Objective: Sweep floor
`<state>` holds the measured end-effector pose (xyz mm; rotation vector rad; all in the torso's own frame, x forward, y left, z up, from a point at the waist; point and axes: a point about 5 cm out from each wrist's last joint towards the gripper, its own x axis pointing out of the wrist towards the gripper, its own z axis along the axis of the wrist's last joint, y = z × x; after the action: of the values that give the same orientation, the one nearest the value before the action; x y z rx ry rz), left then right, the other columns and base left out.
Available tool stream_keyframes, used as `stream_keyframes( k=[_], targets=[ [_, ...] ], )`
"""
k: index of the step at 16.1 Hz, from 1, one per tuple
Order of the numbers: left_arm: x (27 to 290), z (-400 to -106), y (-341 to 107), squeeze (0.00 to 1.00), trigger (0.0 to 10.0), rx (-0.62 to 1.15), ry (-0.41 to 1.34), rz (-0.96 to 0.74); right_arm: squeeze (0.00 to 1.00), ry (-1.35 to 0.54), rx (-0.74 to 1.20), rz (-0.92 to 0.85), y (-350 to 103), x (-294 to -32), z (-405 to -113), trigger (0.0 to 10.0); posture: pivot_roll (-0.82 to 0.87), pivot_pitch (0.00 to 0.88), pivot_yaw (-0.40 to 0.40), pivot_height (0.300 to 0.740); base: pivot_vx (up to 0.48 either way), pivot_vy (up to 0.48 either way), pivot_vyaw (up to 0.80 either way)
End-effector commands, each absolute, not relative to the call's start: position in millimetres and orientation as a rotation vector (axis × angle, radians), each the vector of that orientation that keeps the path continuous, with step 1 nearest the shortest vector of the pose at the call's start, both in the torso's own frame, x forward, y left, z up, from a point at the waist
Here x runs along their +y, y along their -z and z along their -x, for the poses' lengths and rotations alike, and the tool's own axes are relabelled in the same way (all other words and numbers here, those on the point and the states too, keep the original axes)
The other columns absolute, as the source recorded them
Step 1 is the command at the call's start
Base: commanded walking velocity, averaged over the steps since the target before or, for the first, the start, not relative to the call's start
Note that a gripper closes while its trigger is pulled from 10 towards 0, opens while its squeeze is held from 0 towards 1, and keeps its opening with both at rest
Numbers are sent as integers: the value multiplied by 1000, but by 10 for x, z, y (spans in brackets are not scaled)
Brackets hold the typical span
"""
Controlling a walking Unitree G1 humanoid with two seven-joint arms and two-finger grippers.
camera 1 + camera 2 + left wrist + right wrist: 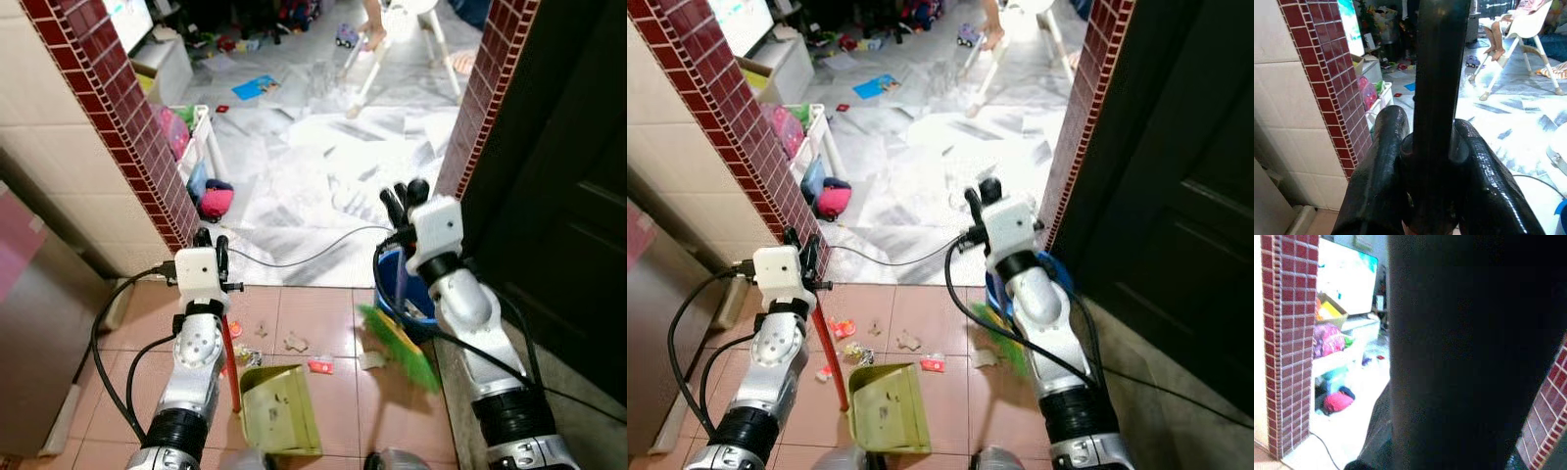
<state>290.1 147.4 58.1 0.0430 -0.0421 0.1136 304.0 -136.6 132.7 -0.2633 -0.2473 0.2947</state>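
Your left gripper (210, 241) is raised, clamped on the red handle (231, 362) of the dustpan (280, 410) standing on the tiles. Your right gripper (405, 196), forearm upright, grips the broom (400, 348); its green bristles rest beside scattered scraps (294, 343).

Both head eyes look forward and down from above at the same tiled floor (323, 323) and brick doorway (137, 127) (slightly offset), while each wrist camera peers close along its end effector toward that doorway.

The left tool (1432, 191) grips a dark handle (1440, 73) beside a red-tiled wall edge (1317, 73)
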Motion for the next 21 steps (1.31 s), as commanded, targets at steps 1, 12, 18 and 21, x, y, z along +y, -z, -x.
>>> stream_keyframes(
  k=[1,12,18,21],
  targets=[
    [1473,-2900,-512,0,10000,-8,-116,-52,0,-283,-263,310,-1277,-1362,-3041,10000,-64,0,81,740,0,0,0],
    [1242,-3099,-624,0,10000,12,-22,72,0,-206,-155,-132,-1122,-1064,-3194,10000,-67,13,63,740,0,0,0],
    [1282,-3000,-596,0,10000,27,-15,89,0,-193,-31,-505,-1299,-1118,-3240,10000,-70,23,57,740,0,0,0],
    [1244,-3022,-608,0,10000,49,33,121,0,-291,-108,-434,-1575,-1137,-3330,10000,-76,13,63,740,0,0,0]
  ],
)
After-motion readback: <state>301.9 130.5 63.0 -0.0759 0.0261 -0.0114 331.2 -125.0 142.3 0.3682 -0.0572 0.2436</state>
